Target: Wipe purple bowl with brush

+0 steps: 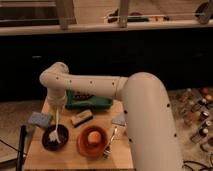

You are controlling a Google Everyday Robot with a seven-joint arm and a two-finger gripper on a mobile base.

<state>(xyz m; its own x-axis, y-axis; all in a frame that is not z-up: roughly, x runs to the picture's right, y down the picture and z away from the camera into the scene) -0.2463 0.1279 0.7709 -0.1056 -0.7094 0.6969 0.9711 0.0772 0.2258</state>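
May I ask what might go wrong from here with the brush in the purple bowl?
The small dark purple bowl sits close to the wooden table's edge; pushes from the slim cream-handled brush could slide it off. The gripper hangs above that bowl at the handle's top; a wide stroke could knock the round orange bowl alongside.

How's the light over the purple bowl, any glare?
Camera view: warm light on the table, dark behind; no glare. The purple bowl reads dark, yet the pale brush stands out in it, below the gripper just above the bowl.
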